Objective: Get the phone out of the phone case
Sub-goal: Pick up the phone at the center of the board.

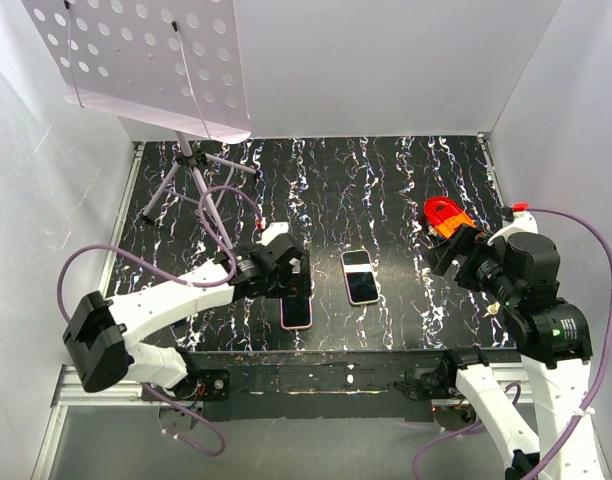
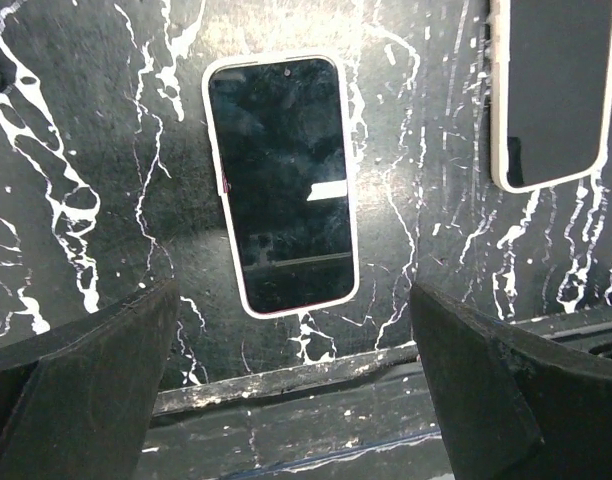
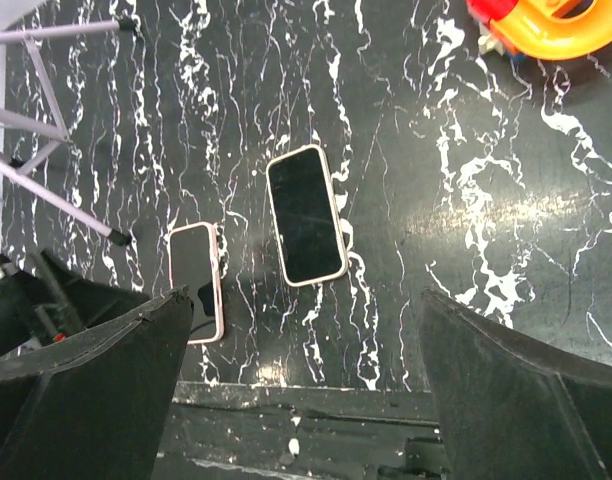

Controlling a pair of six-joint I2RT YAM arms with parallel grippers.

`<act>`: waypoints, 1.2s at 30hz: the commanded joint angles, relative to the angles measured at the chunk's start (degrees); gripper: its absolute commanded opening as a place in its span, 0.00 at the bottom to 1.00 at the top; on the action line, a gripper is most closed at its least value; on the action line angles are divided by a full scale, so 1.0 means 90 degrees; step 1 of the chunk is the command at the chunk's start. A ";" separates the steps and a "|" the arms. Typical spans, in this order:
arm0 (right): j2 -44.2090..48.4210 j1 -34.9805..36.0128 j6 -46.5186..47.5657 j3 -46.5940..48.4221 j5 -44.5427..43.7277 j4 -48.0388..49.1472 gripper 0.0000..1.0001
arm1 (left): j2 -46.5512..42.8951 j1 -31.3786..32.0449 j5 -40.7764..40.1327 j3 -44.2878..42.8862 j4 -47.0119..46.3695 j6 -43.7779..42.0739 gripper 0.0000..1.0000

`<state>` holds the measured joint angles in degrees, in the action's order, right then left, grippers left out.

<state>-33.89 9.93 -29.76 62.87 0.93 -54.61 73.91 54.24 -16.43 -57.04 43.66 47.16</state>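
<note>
- Phone (image 2: 283,180) lies face up, dark screen showing, in its pink case (image 2: 221,180), flat on the black marbled tabletop (image 1: 386,180) near the front edge and left of centre.
- Left claw (image 2: 294,320) hovers directly above it, fingers spread wide on either side and touching neither phone nor case.
- A 2nd handset (image 1: 360,276) in a pale case lies just beside it, to the right and slightly further back. I cannot tell from these views whether that one is also part of the job.
- Right claw (image 3: 306,300) hangs well apart over the right side, its fingers likewise spread and holding nothing.
- An orange-and-red ring-shaped object (image 1: 446,215) sits near the right arm, and a music stand (image 1: 186,165) stands at the back left.
- Judged risks:
  - The case sits flush on the tabletop, so descending fingers may skid off its thin rim instead of gripping it.
  - With only 1 claw engaged, case and phone would probably lift together; the case likely needs pinning by the other arm.
  - A sideways shove could drive the phone into the 2nd handset or over the front edge.
  - Squeezing across the screen risks slipping on the glass.
</note>
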 commanded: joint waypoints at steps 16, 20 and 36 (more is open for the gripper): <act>-0.0317 0.0029 0.0474 -0.0706 0.1088 0.0169 0.98 | 0.2051 0.0068 0.0702 -0.0108 -0.0642 -0.0327 0.99; -0.0385 0.0029 0.0582 -0.0736 0.1235 0.0247 0.98 | 0.2237 -0.0030 0.0916 -0.0079 -0.0905 -0.0445 1.00; -0.1263 0.0506 0.0212 -0.1175 0.0835 0.0276 0.97 | 0.3194 -0.0294 0.0302 -0.0557 -0.0613 -0.0445 0.95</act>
<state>-44.18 11.46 -25.82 52.42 11.03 -53.80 99.68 51.92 -10.26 -62.04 38.37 43.05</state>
